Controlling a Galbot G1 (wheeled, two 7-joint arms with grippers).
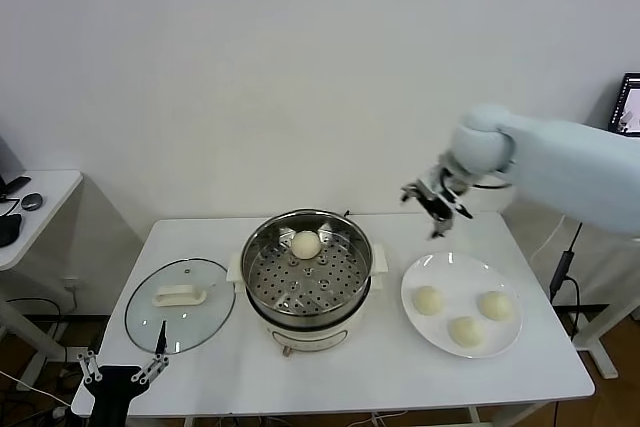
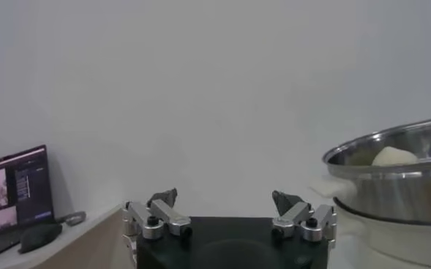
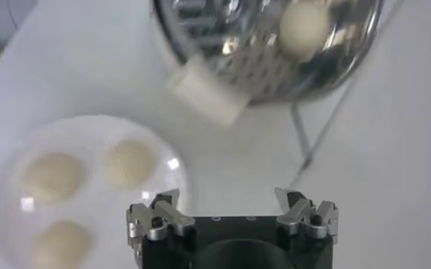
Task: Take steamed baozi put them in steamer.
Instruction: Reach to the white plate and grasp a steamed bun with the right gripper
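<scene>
The steamer (image 1: pixel 300 287) stands mid-table with one steamed baozi (image 1: pixel 305 244) on its perforated floor near the back. Three more baozi (image 1: pixel 427 299) (image 1: pixel 495 305) (image 1: pixel 465 331) lie on the white plate (image 1: pixel 455 272) to its right. My right gripper (image 1: pixel 437 202) hangs open and empty above the table, behind the left part of the plate. Its wrist view shows the plate's baozi (image 3: pixel 50 175) (image 3: pixel 129 162) (image 3: pixel 58 245) and the one in the steamer (image 3: pixel 303 25). My left gripper (image 1: pixel 125 367) is parked open at the table's front left corner.
A glass lid (image 1: pixel 180 304) with a cream handle lies left of the steamer. A side table with a mouse (image 1: pixel 32 201) stands far left. A screen (image 1: pixel 628 105) shows at the right edge. A cable (image 3: pixel 303 139) runs behind the steamer.
</scene>
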